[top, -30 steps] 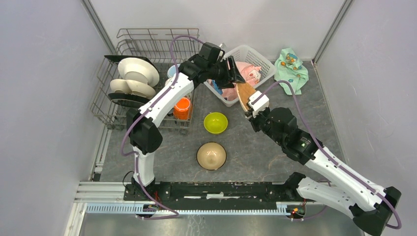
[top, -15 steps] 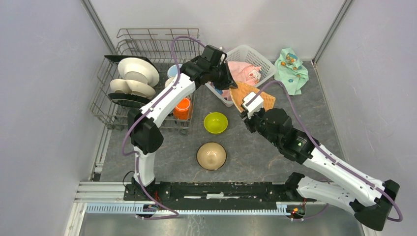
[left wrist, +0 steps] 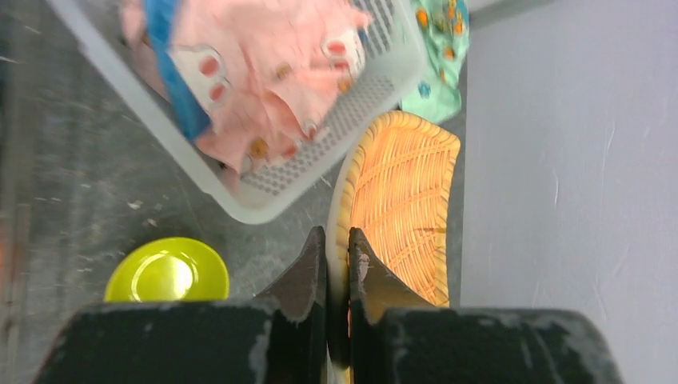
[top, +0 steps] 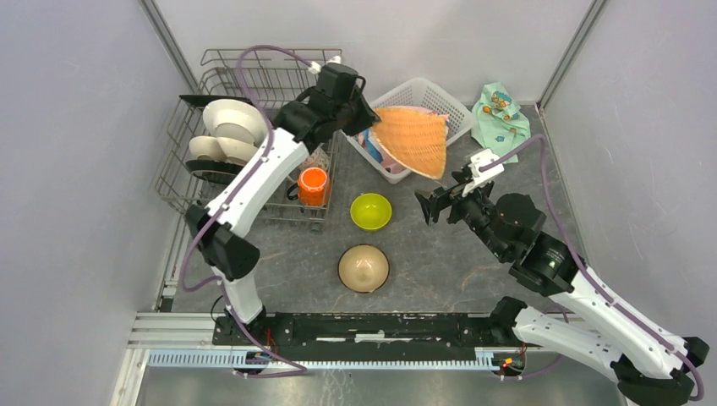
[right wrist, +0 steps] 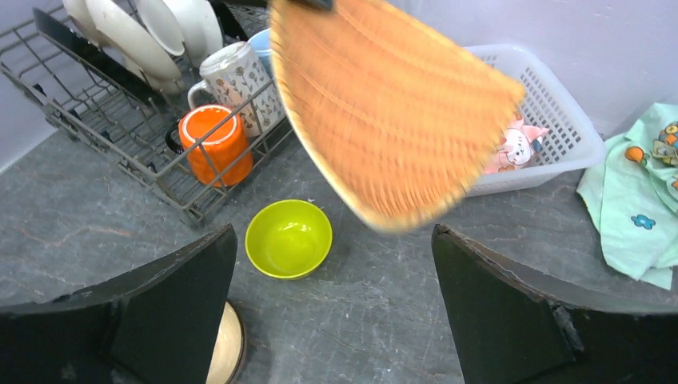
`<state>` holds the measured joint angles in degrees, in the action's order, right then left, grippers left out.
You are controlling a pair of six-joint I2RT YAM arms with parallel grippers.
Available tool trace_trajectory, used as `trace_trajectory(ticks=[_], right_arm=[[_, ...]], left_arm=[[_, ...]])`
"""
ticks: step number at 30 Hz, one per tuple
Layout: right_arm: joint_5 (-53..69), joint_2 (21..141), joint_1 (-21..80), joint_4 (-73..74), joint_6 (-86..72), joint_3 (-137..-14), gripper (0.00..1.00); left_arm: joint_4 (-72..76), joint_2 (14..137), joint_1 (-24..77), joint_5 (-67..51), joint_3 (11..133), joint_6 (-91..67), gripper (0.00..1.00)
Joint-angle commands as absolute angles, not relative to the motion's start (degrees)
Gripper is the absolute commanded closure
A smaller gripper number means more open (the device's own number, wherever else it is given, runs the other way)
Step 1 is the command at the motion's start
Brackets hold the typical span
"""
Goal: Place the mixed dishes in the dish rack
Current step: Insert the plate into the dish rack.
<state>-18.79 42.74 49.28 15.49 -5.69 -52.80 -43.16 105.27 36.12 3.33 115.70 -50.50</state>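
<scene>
My left hand [top: 362, 118] is clamped tight on the rim of the orange woven-look plate [top: 414, 139], holding it in the air above the white lattice basket [top: 444, 95] by the worktop's far edge. The plate is tilted, and its length runs from the hand toward the right edge. My right hand [top: 444, 196] is spread wide and empty.

The lime-green bowl [top: 371, 211] and tan bowl [top: 363, 268] block mid-table; tabletop [top: 440, 262] rightward lies open.
</scene>
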Motion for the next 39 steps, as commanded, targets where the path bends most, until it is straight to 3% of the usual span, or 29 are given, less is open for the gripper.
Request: trace_trajectory(ticks=[1,4,13,22,26,32,39], right_arm=[[-23.5,41.32,49.38,18.06,-10.91,-54.81,0.02],[-23.63,40.9,49.44,19.75,-11.75,-54.25,0.02],[-22.08,38.47,49.37,21.54,-12.84,-51.56,0.02],[-20.21,38.92,49.38,24.83,-14.9,-51.5,0.02],[-19.95,39.43,49.34,24.99,-15.53,-51.67,0.02],[-20.47,40.07,49.33,25.47,-13.82,-52.73,0.02],[-21.45,37.29,49.31,26.1,-13.89,-50.12,0.02]], left_arm=[[-46.03,97.52,34.56,18.61,120.55,-52.75,0.98],[-52.28,95.87,34.54,29.54,123.33,-51.24,0.98],[-56.5,84.05,34.51,56.64,116.27,-48.96,0.98],[-67.83,79.01,33.63,75.32,116.09,-51.68,0.98],[-71.05,77.02,29.89,77.43,113.34,-50.18,0.98],[-76.93,77.46,12.12,67.62,110.73,-52.95,0.98],[-83.76,79.57,5.88,70.4,111.34,-58.57,0.98]])
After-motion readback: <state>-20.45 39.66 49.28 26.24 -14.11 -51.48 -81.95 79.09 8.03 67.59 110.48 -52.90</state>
